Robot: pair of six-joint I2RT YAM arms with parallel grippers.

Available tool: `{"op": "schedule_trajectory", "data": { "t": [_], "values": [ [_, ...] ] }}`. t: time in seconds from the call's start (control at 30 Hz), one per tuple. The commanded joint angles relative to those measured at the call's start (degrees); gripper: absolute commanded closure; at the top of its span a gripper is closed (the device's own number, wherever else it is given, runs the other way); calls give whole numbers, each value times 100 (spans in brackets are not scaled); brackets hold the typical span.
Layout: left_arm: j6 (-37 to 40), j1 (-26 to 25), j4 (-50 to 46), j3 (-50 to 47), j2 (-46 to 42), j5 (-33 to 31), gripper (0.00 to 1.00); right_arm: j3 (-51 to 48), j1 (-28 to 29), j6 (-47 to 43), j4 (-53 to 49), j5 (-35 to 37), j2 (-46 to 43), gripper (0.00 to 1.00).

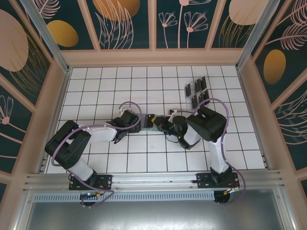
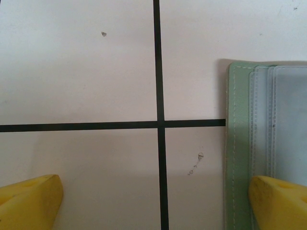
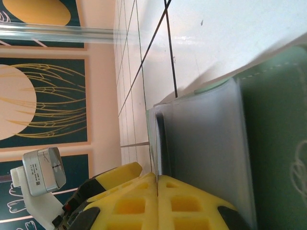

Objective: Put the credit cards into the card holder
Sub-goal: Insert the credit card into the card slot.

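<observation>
The card holder [image 2: 238, 143] lies flat on the table [image 2: 76, 72], between the arms. Expect it to be light and floppy with slick clear sleeves, so pin the stitched green edge. Your left gripper [image 2: 154, 203] gapes wide and empty over that edge. Your right gripper [image 3: 157, 184] is pinched tight at a sleeve, holding a thin dark card.

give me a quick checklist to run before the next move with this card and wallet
1. Left gripper open: ok.
2. Left gripper straddles the wallet edge, one finger over it: ok.
3. Right gripper shut on a thin dark card: ok.
4. Card at the wallet's clear sleeve: ok.
5. Card fully seated in the sleeve: cannot tell.
6. Spare cards waiting at far right: ok.
</observation>
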Motion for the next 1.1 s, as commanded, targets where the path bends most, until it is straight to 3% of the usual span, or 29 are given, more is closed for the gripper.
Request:
{"op": "schedule_trajectory", "data": {
  "t": [0.0, 0.2, 0.37, 0.5, 0.7, 1.07],
  "values": [
    [-14, 16, -380, -152, 167, -43, 2, 149, 61, -254, -1189, -46, 408, 100],
    [-61, 16, -399, -100, 71, 18, 1, 391, 42, -647, -2047, -157, 175, 98],
    [-101, 18, -510, 94, -107, -13, 1, 651, -28, -1159, -3153, -155, -272, 73],
    [-77, 30, -646, 352, -260, -85, 1, 1039, -45, -1753, -4350, -52, -683, 62],
    [-33, 103, -832, 657, -434, -175, 1, 1625, -37, -2542, -5851, 302, -1173, 56],
    [-57, 567, -899, 500, -609, 157, 1, 2340, 7, -3301, -7285, 752, -1560, 54]
  ]
}}
